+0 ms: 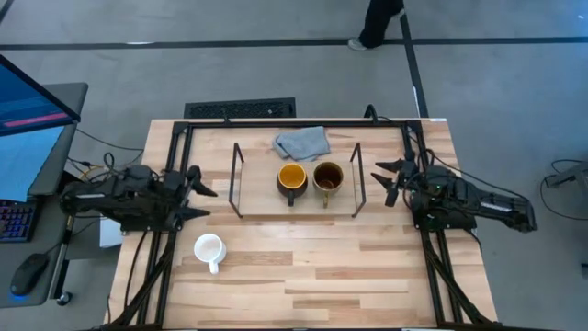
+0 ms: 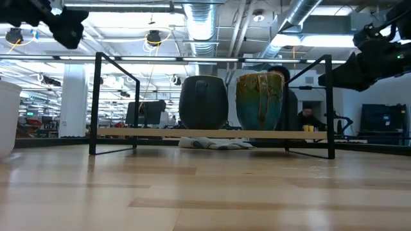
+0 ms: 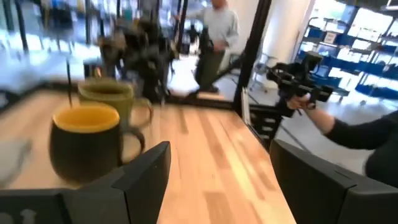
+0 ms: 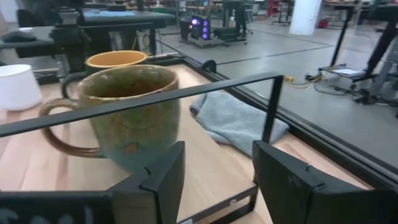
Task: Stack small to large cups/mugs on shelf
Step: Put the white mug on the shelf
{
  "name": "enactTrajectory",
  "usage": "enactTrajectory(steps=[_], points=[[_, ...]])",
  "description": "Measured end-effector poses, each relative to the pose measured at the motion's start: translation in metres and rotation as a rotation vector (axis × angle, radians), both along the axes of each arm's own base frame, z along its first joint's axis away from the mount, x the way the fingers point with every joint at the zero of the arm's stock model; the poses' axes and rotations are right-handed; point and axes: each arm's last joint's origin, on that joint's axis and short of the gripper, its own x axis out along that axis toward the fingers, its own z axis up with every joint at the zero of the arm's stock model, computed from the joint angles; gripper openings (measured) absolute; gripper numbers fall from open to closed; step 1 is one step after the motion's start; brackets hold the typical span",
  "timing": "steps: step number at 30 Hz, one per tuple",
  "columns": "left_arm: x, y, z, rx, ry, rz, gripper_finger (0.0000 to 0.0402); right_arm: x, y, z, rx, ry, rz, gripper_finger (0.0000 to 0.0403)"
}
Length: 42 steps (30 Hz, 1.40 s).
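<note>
The wooden worktop (image 1: 303,267) is edged by a large black metal frame (image 1: 175,165), and the two dark arms reach in from its left and right sides. Near the back stands the shelf (image 1: 296,180), a low rack with thin black wire ends and a light wooden base. On it, side by side and close together, sit the dark mug with the yellow-orange inside (image 1: 291,178) and the brown mug (image 1: 328,177), both toward the middle and right, so the left part of the shelf is bare. In the right wrist view the top bar of the shelf's wire end runs straight across the front of the brown mug. Just behind the shelf a crumpled grey cloth (image 1: 301,142) lies on the worktop. The small white mug (image 1: 209,249) stands apart on the front left of the worktop, off the shelf, near the left arm. The left end effector (image 1: 195,193) hangs just outside the shelf's left end, its fingers spread and grasping nothing. The right end effector (image 1: 384,178) hangs just outside the right end, likewise released and empty. Beyond the worktop a person's sleeve and hand (image 3: 309,104) hold a dark device.
</note>
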Motion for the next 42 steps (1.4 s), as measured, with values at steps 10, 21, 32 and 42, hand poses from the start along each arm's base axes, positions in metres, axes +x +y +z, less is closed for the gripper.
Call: enactTrajectory(steps=[10, 21, 32, 42], points=[[-0.018, 0.001, 0.048, -0.206, 0.394, 0.058, 0.0266, -0.002, -0.005, 0.000, 0.002, -0.001, -0.066, 0.0210], [0.022, -0.001, 0.053, -0.334, 0.914, 0.138, 0.0266, -0.003, -0.008, 0.000, 0.008, -0.004, -0.101, 0.0210], [0.072, -0.008, 0.019, -0.329, 1.273, 0.186, 0.0266, -0.003, -0.008, 0.000, 0.007, -0.003, -0.099, 0.0210], [0.088, -0.018, 0.011, -0.273, 1.283, 0.184, 0.0266, -0.003, -0.008, 0.000, -0.006, 0.006, -0.094, 0.0210]])
